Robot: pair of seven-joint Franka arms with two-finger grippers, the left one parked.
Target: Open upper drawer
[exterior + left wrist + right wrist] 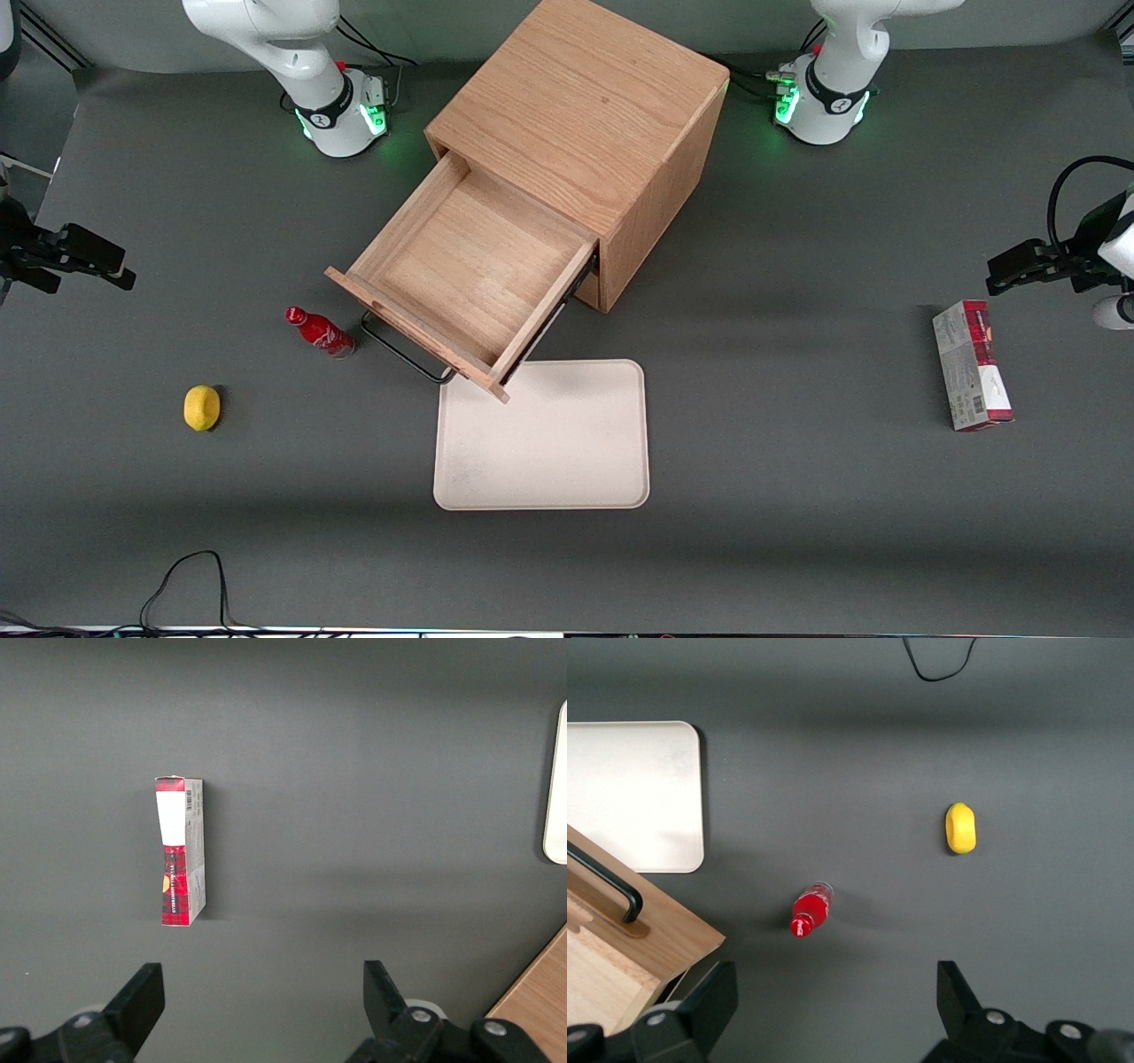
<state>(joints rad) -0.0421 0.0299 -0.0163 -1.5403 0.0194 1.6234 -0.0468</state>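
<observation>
Light oak makes up the upper drawer (469, 279), which is seen pulled far out of the cabinet (585, 133) near the middle of the tabletop (797, 496). Its wooden tray is bare, and a thin black handle (403, 350) is carried on its front. The front corner overhangs a cream tray (545, 443) laid flat nearer the front camera. A red bottle (321, 331) is stood just beside the handle, and a lemon (202, 408) is found farther toward the working arm's end. A red and grey box (972, 365) is laid well apart, toward the parked arm's end. The pincer (833, 1001) is held open and empty above the tabletop, clear of the drawer, at the working arm's end.
</observation>
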